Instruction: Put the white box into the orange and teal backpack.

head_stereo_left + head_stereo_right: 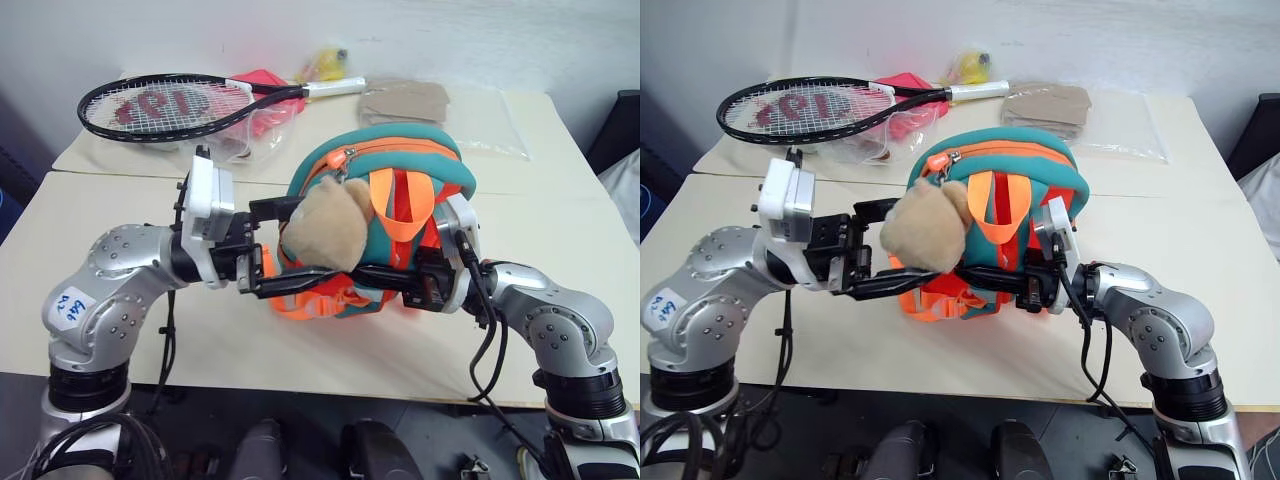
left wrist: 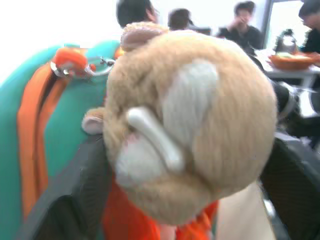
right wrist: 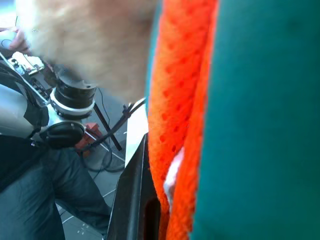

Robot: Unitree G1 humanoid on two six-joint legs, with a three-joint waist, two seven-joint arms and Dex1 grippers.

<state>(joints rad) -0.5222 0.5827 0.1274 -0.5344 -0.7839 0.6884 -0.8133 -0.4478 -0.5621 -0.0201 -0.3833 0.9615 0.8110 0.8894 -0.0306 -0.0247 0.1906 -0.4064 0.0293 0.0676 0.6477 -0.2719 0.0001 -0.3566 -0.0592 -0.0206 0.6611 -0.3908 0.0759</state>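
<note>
Backpack [image 1: 400, 190] held up above the near half of the table [image 1: 120, 220], between the two arms; it serves as landmark. Teal top and trim, orange zipper running along the crown, orange straps [image 1: 400, 215] looping down its near face, more orange webbing bunched at its underside. Tan plush bear [image 1: 325, 230] hangs on the backpack's near face, toward the robot's left. Left gripper [image 1: 300, 245] reaches in level from the backpack's left; fingers stand apart, one above the bear, one below it, bear sitting in the gap; cannot tell whether either finger presses on it. In the left wrist view the bear [image 2: 195, 120] sits close up, with teal and orange fabric behind it. Right gripper [image 1: 395, 282] comes in level from the backpack's right, at its lower edge, fingers pinched together on the orange strap and fabric there; the right wrist view has orange mesh [image 3: 175, 100] pressed against a dark finger [image 3: 132, 200]. Beyond the backpack, on the far half of the table: tennis racket [image 1: 170, 108] to the left, red and yellow items under its handle, a tan folded cloth [image 1: 405, 100] in a clear bag [image 1: 490, 125] to the right. White box is not to be seen; cannot tell whether it lies inside the backpack.
</note>
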